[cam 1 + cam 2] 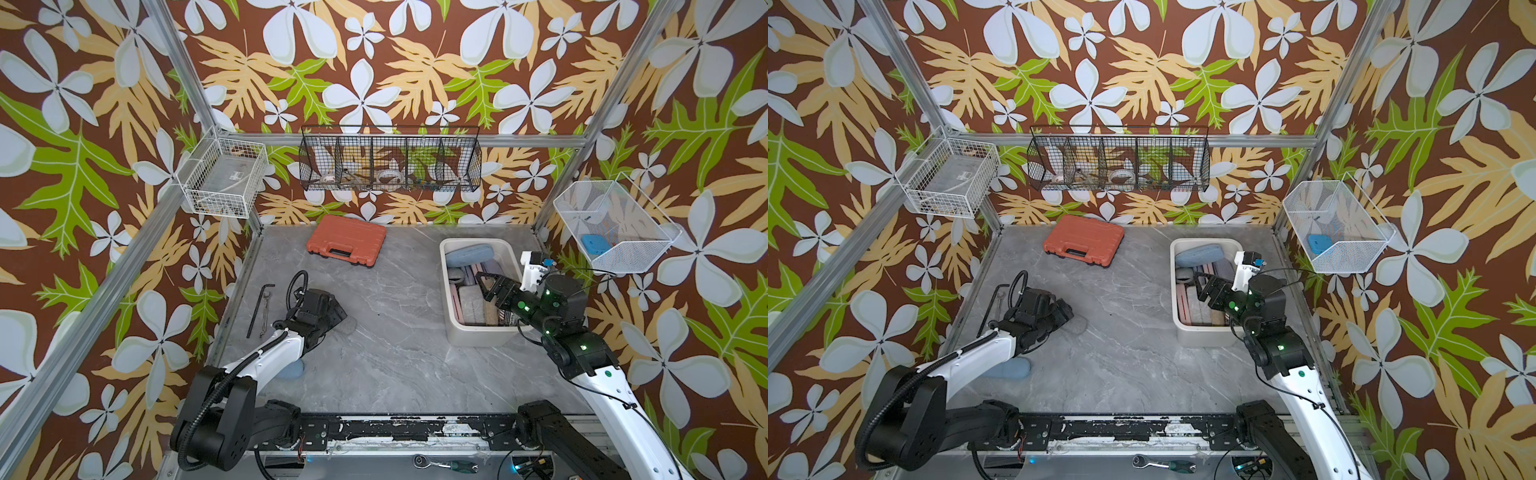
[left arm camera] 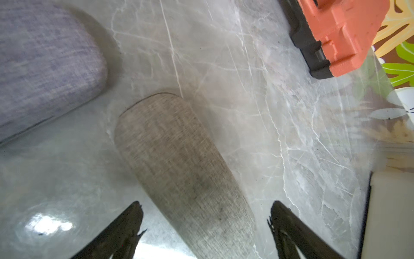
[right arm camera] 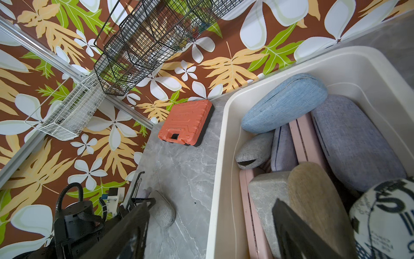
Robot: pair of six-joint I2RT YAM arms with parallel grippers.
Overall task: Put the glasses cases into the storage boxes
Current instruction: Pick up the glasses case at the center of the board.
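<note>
A grey woven glasses case [image 2: 179, 168] lies on the marble table, left of centre [image 1: 349, 325] [image 1: 1079, 325]. My left gripper [image 2: 207, 205] [image 1: 337, 315] stands open astride one end of it, with a gap on each side. A lavender case [image 2: 44, 67] lies close by, partly hidden under my left arm [image 1: 294, 368]. The cream storage box [image 1: 446, 299] [image 3: 224, 134] stands at the right and holds several cases, among them a blue one [image 3: 284, 101], a lavender one [image 3: 356, 143], a tan one [image 3: 318, 201] and a print one [image 3: 385, 215]. My right gripper [image 3: 210, 204] [image 1: 484, 286] hangs open over the box, empty.
An orange toolcase [image 1: 347, 239] lies at the back of the table. A hex key and a wrench [image 1: 259, 307] lie by the left edge. Wire baskets hang on the walls: white [image 1: 222, 178], black [image 1: 390, 164], white mesh [image 1: 615, 226].
</note>
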